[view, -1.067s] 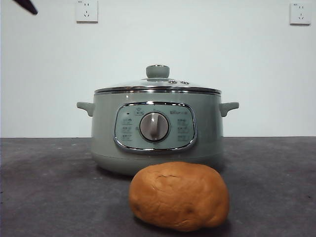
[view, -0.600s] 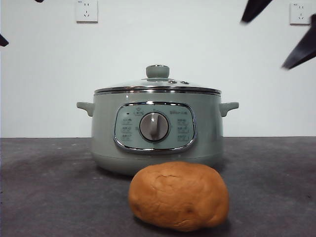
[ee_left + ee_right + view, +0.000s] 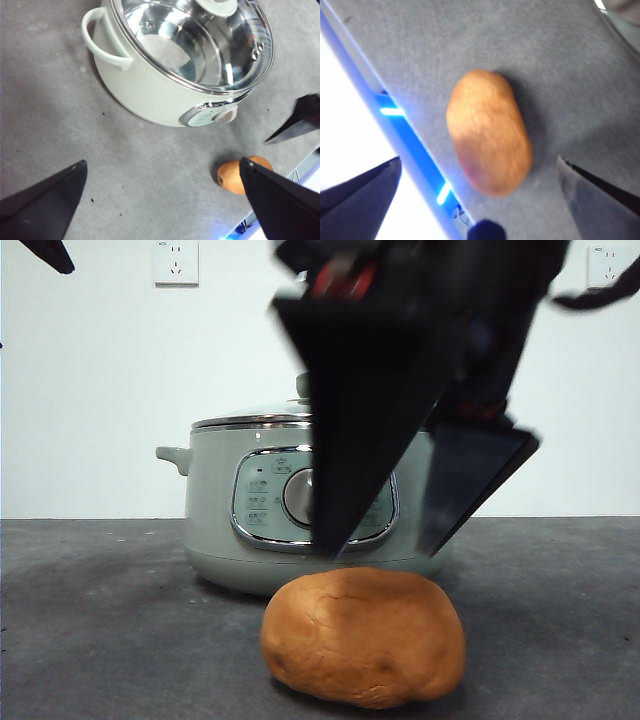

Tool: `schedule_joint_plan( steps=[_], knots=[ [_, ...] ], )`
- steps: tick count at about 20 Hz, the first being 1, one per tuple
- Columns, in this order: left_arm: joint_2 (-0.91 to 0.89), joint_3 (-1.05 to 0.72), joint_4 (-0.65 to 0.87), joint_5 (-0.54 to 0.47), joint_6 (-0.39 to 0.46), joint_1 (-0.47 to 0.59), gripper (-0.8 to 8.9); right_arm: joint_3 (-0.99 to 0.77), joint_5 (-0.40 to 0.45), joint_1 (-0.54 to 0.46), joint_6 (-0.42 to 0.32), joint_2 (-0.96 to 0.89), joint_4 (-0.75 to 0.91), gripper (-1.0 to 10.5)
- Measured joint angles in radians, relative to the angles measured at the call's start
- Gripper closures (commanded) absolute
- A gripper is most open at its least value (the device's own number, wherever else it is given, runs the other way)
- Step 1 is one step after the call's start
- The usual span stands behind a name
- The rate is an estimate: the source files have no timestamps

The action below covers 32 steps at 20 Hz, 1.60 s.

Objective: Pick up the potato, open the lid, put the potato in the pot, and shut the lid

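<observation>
Here the right gripper [image 3: 385,545] hangs fingers spread above the potato [image 3: 363,636], seemingly not touching.

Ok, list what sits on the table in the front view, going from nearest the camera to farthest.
potato → right claw hanging just above it → pot with the lid on it.

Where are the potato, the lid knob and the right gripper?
potato [image 3: 363,637]: front view, middle of its skin.
lid knob [image 3: 216,5]: left wrist view, pale top.
right gripper [image 3: 385,545]: front view, between its open jaws' tips.
</observation>
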Motion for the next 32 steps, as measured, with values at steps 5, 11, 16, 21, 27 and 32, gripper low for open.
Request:
schedule_joint_plan(
  steps=[5,11,16,21,27,32],
  knots=[
    [0.004,0.000,-0.012,0.000,0.000,0.000,2.79,0.001,0.018,0.021,-0.001,0.074,0.047,3.2],
    [0.005,0.000,-0.019,-0.006,0.000,0.000,2.79,0.001,0.019,0.024,-0.002,0.139,0.062,5.5],
    [0.008,0.000,-0.004,-0.079,-0.001,-0.042,2.79,0.001,0.019,0.025,-0.003,0.149,0.061,9.6],
    [0.075,0.055,0.071,-0.105,-0.045,-0.153,2.79,0.002,0.019,0.026,0.032,0.080,-0.037,9.6],
    [0.220,0.107,0.280,-0.128,-0.072,-0.305,2.79,0.003,0.106,-0.013,0.117,-0.199,-0.221,9.6],
    [0.412,0.264,0.378,-0.259,-0.072,-0.405,2.69,0.003,0.172,-0.039,0.200,-0.443,-0.344,9.5]
  ],
)
